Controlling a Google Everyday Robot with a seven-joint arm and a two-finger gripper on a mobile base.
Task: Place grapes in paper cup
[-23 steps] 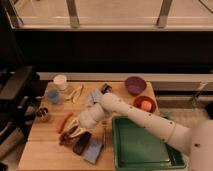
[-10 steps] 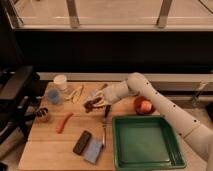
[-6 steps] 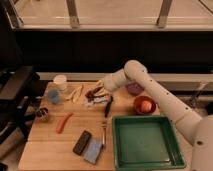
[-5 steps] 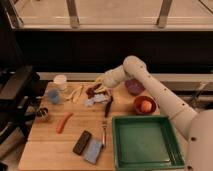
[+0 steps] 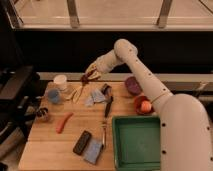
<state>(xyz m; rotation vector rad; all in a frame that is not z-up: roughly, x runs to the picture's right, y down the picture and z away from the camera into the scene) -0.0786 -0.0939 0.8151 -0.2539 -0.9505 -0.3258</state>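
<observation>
My gripper (image 5: pixel 90 75) is at the back left of the wooden table, held above its surface. It is shut on the grapes (image 5: pixel 88 78), a small dark red bunch hanging from the fingers. The white paper cup (image 5: pixel 60 81) stands upright at the back left corner, a short way to the left of the grapes and lower. The arm reaches in from the right, across the back of the table.
A blue cup (image 5: pixel 54 96), a dark jar (image 5: pixel 43 114), an orange carrot (image 5: pixel 64 121) and a banana (image 5: pixel 76 92) lie on the left. A grey cloth (image 5: pixel 95 98), a purple bowl (image 5: pixel 133 85), an orange bowl (image 5: pixel 144 105), a green tray (image 5: pixel 137 141) and a phone (image 5: pixel 82 142) are also there.
The gripper picked the grapes up from the front of the table, lifted them and carried them back, toward the paper cup.
</observation>
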